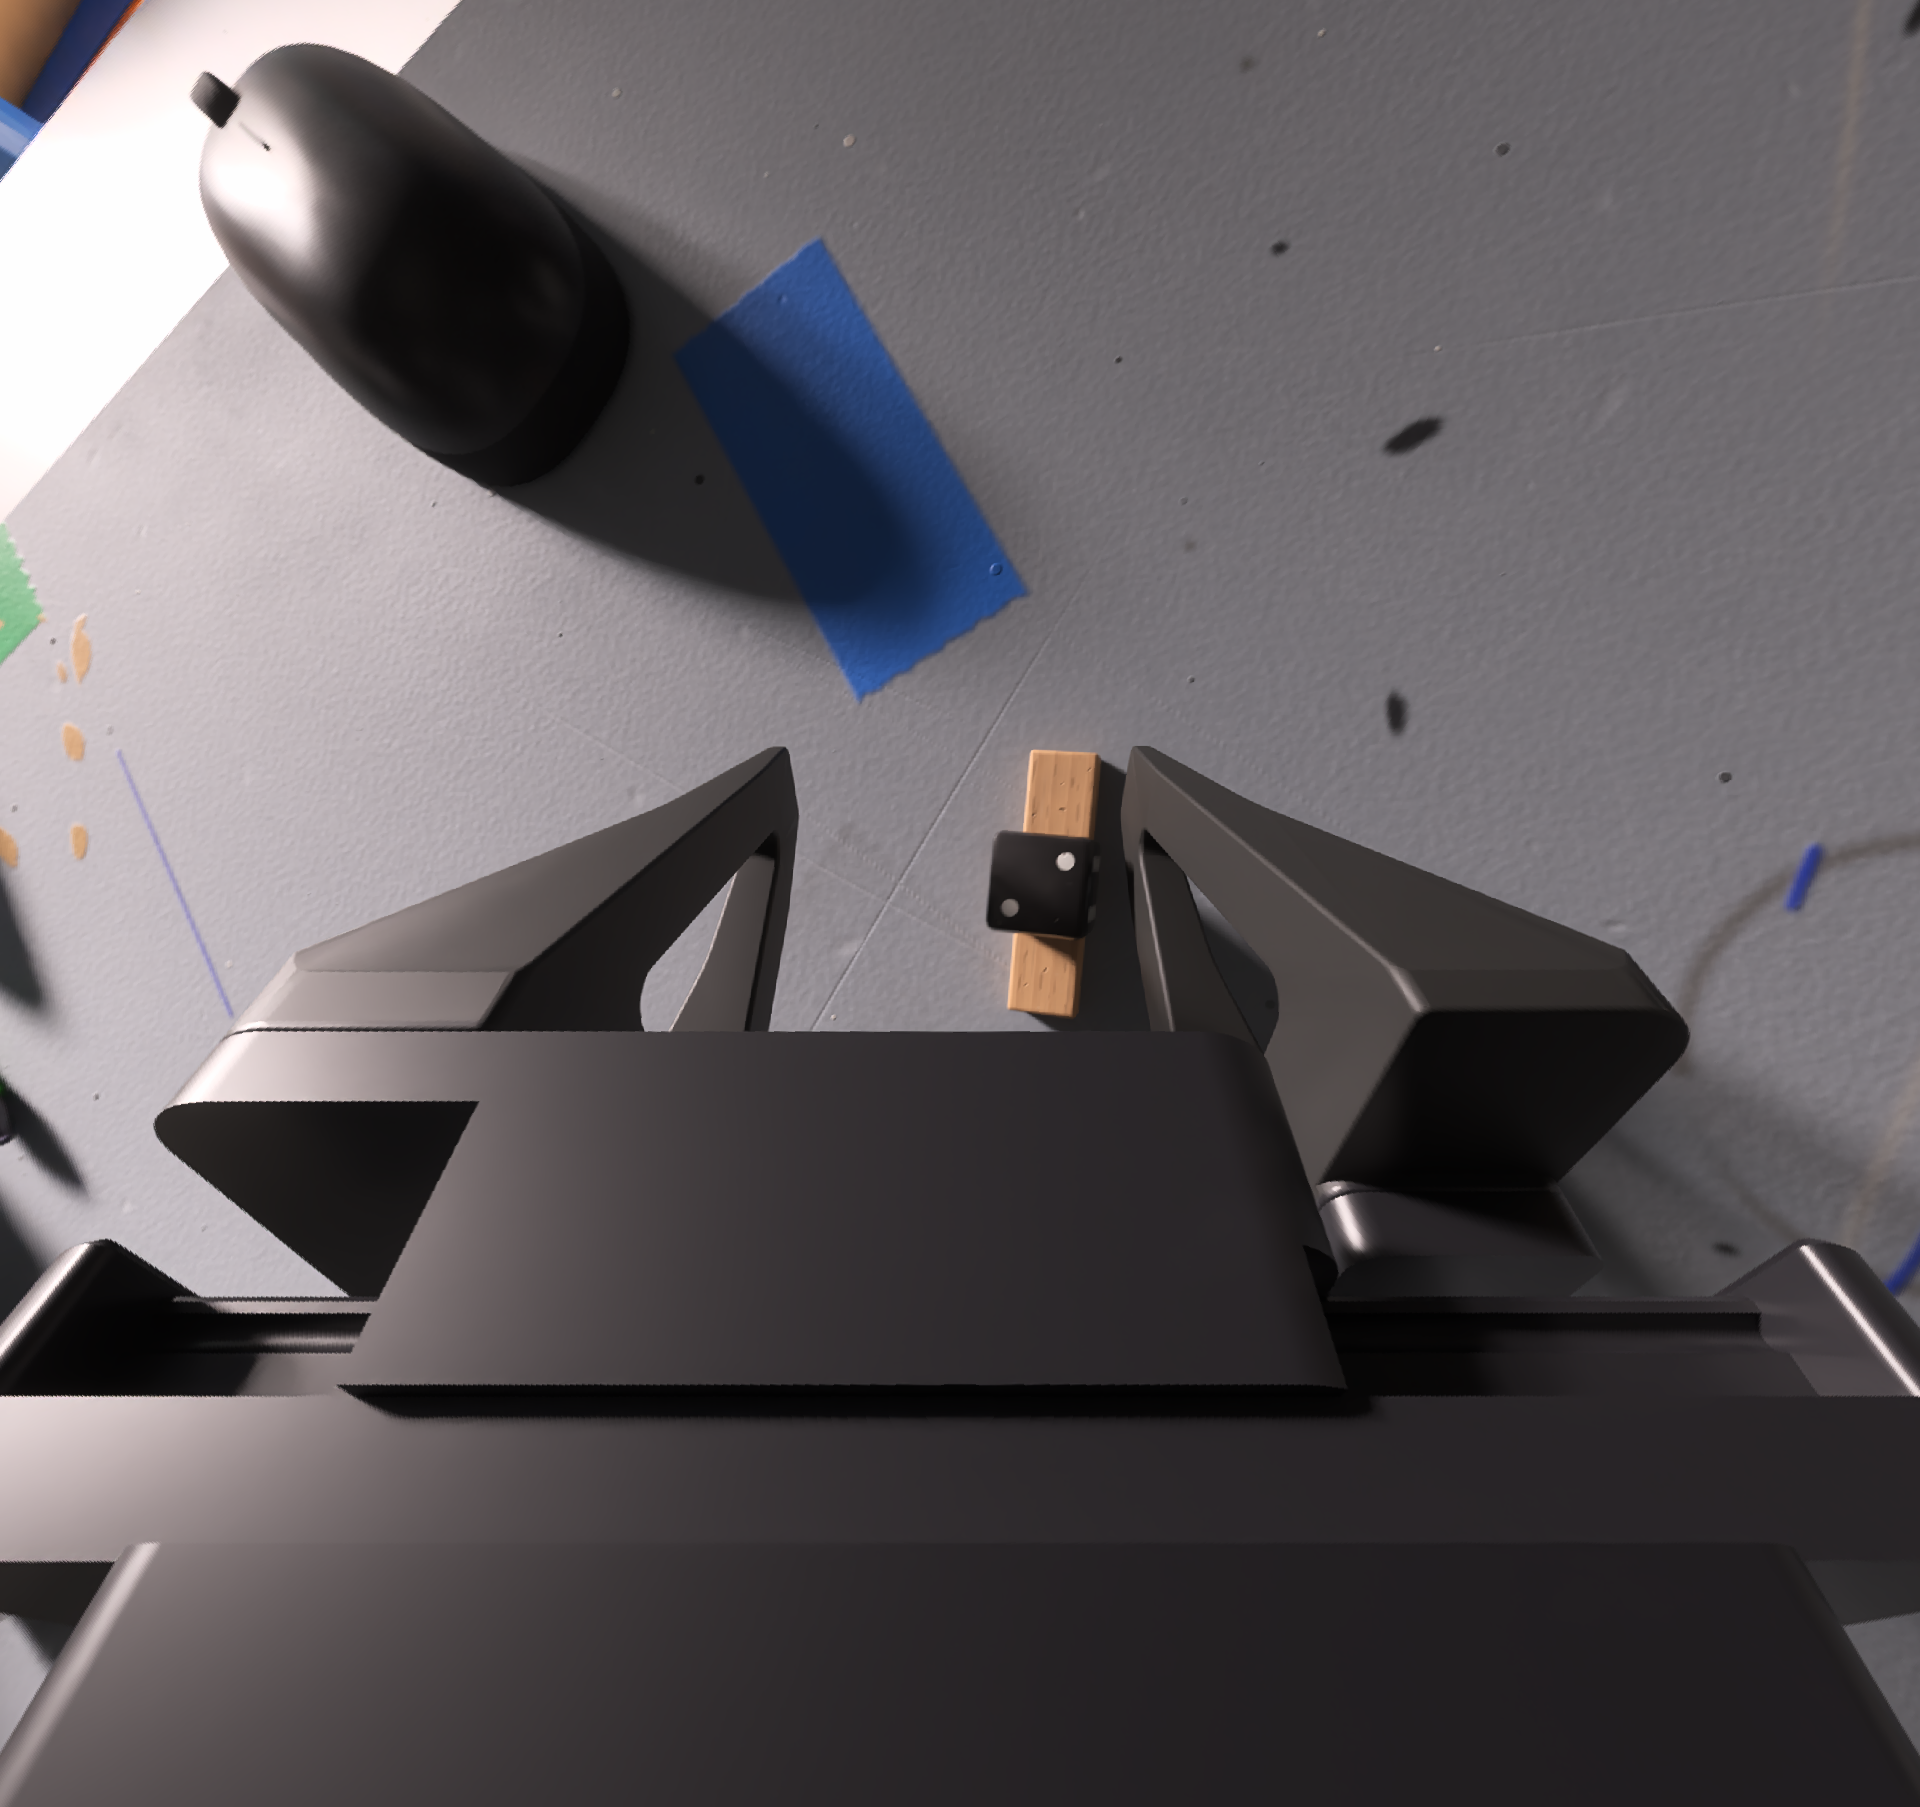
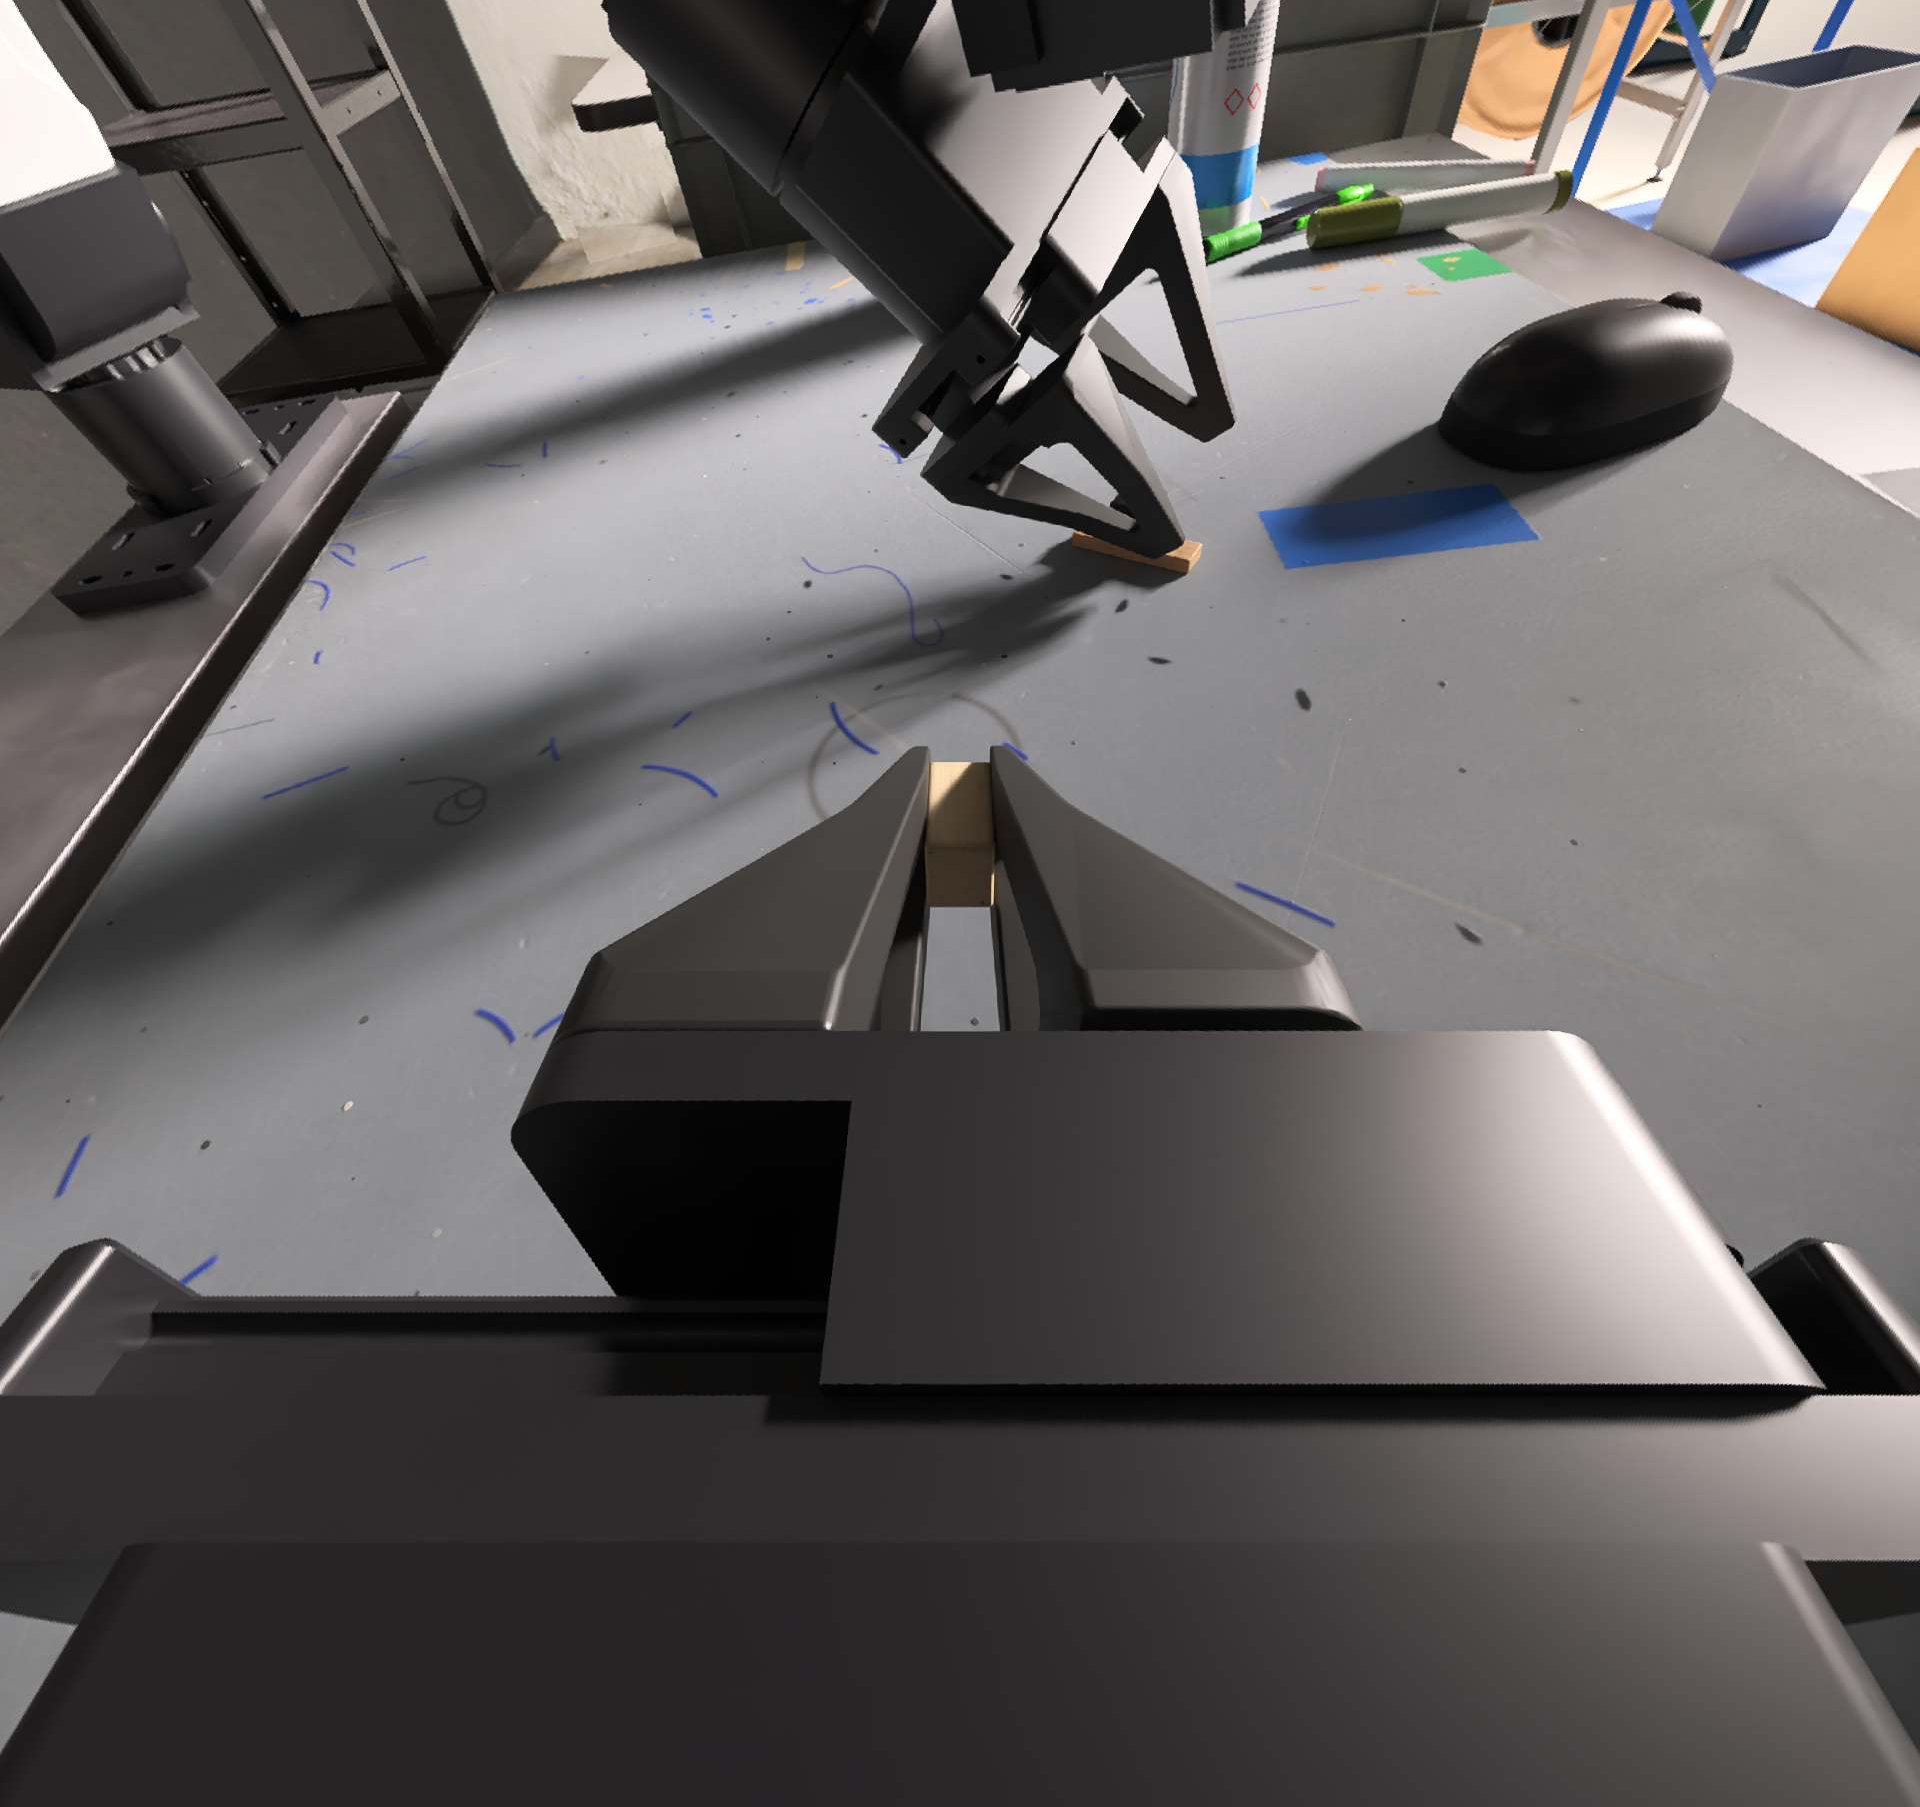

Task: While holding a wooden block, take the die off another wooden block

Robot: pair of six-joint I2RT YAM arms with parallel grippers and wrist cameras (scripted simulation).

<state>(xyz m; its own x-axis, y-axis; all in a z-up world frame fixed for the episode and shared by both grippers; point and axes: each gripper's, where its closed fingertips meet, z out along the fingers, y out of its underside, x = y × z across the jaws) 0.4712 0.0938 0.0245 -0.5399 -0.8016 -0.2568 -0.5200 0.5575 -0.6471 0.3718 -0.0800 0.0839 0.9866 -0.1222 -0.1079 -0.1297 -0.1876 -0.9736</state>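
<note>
Die (image 1: 1042, 882) shows only in left wrist view; right claw (image 2: 960, 770) grips block (image 2: 958, 827).

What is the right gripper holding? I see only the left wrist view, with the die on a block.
Observer: The right gripper is shut on a wooden block.
Operator: How low is my left gripper, seen from the side?
Observer: One of its fingertips appears to reach down to the other block.
Operator: What lies beyond the black mouse?
Observer: Markers lie near the far table edge.
</note>
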